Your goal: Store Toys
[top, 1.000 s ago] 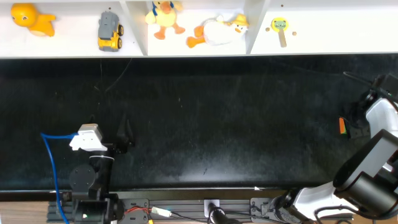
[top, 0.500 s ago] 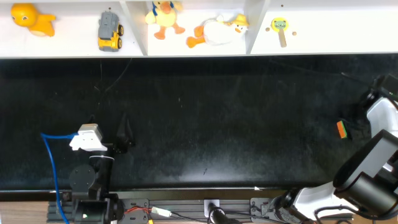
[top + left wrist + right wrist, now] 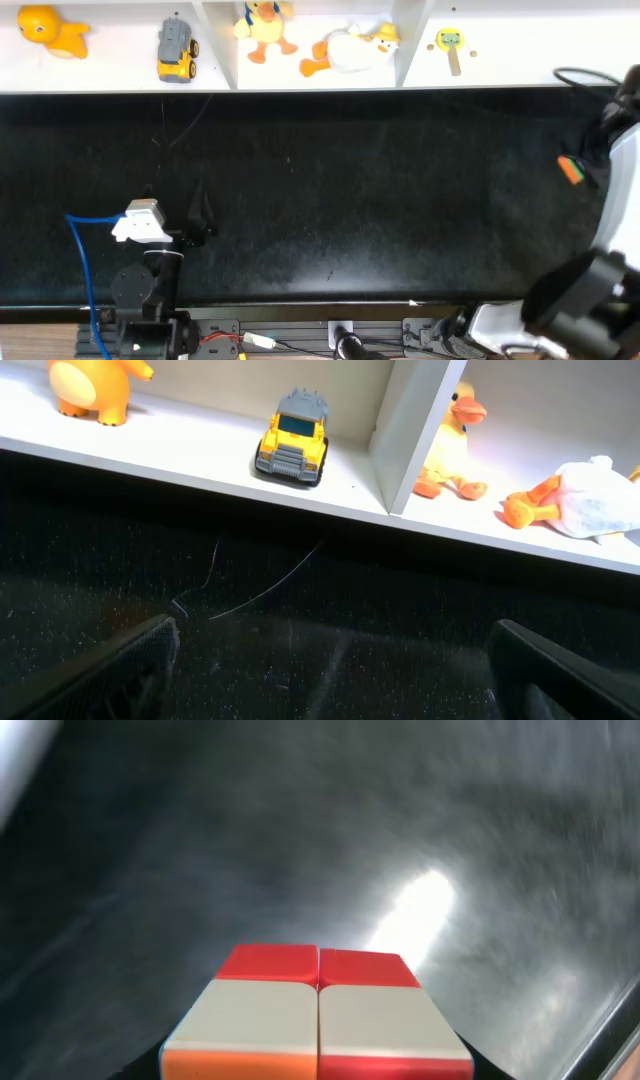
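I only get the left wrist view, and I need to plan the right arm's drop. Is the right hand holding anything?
Observer: Yes. The right hand is shut on a small cube with red, white and orange faces.
Operator: Where is it?
Observer: At the far right of the black table, short of the shelf. Its wrist view shows bare table under the cube.
Operator: What is in the bay right of the white duck?
Observer: Past the white duck and the divider, a small yellow rattle lies at that bay's left end.
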